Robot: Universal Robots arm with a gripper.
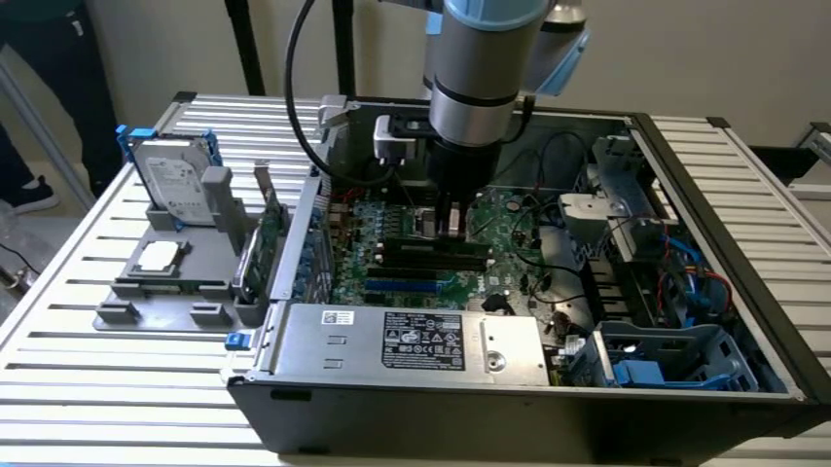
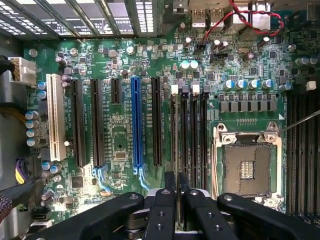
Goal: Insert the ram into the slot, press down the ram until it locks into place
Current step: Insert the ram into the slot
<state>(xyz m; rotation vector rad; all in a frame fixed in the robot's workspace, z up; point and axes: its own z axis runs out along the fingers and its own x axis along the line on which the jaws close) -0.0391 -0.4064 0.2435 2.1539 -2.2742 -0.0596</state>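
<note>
I am holding my jaws almost closed, pinching the ram (image 2: pixel 173 135), a thin flat stick seen edge-on. It is standing in line with the black plastic slot (image 2: pixel 174 93), the strip nearest the blue socket (image 2: pixel 137 125) among four alike. I am judging placement underway. I cannot tell whether it is seated, so pressing and locking are outstanding. The green circuit board (image 2: pixel 120 135) is lying inside a metal case (image 1: pixel 727 321) on the slatted desk (image 1: pixel 78 321).

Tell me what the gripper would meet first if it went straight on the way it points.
Likely the ram, standing edge-on in the slot just ahead of the gripper; depth is unclear.
</note>
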